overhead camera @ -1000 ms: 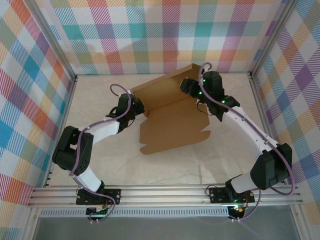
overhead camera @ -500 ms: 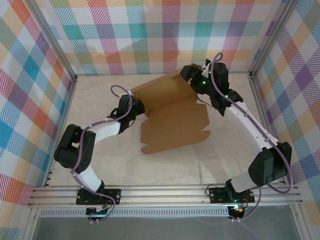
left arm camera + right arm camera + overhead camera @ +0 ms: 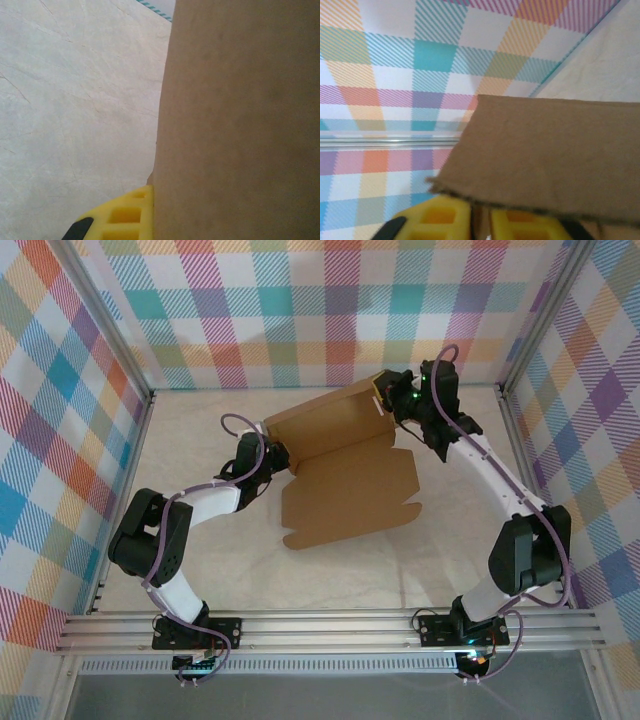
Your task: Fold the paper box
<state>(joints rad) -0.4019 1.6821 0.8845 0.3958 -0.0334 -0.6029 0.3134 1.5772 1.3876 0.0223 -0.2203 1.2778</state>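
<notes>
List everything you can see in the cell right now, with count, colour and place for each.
paper box: one, plain brown, mid-table; front panel lying flat, rear panel raised upright.
table: one, cream, under the box.
walls: three, pastel plaid, at the left, back and right of the table.
frame rails: several, silver, along the near edge and up the corners.
left arm: one, black and white with a purple cable, reaching to the box's left edge.
right arm: one, same colours, reaching to the raised panel.
left claw: one, yellow fingers, against the box's left edge; grip hidden.
right claw: one, yellow fingers, closed on the raised panel's right corner.
</notes>
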